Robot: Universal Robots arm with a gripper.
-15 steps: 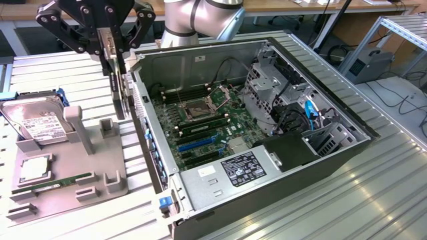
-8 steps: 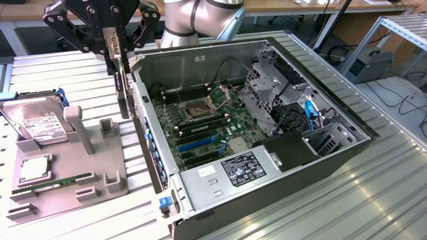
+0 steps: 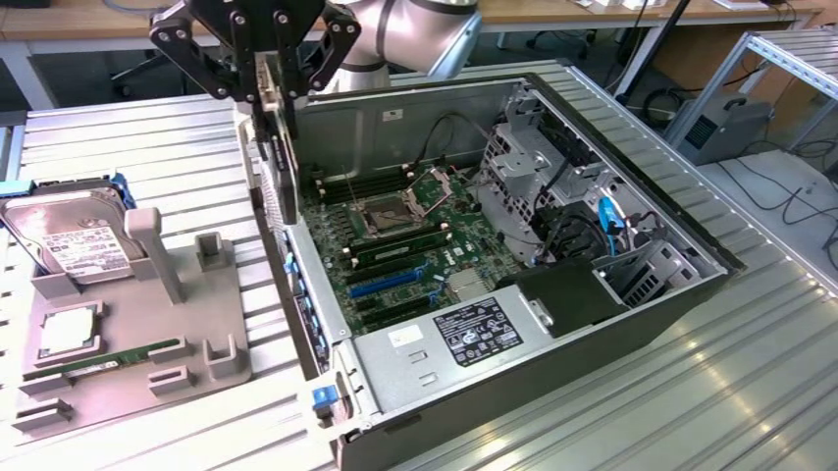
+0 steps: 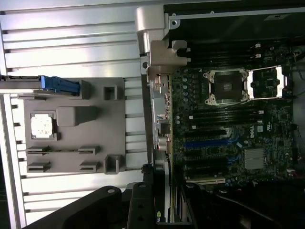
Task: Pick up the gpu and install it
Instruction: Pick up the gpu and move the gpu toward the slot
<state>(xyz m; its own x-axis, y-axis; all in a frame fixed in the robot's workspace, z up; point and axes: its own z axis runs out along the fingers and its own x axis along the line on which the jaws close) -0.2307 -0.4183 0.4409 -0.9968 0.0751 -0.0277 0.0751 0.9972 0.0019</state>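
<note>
My gripper (image 3: 278,90) is shut on the gpu (image 3: 275,167), a thin card with a dark face that hangs edge-on and upright. It hovers over the open computer case's (image 3: 524,378) wall on the exterior view's left. In the wrist view the gpu (image 4: 161,119) runs as a narrow strip with its silver bracket (image 4: 153,36) at the far end, along the edge of the motherboard (image 4: 228,124). The gripper (image 4: 162,195) holds the card's near end. The blue and black expansion slots (image 3: 383,282) on the motherboard (image 3: 399,240) stand free below.
A grey fixture tray (image 3: 171,343) lies on the exterior view's left of the case, carrying a silver hard drive (image 3: 73,240), a processor chip (image 3: 66,334) and a green memory stick (image 3: 121,355). Drive cages and cables (image 3: 563,196) crowd the case's far side. Ribbed metal tabletop (image 3: 733,383) surrounds everything.
</note>
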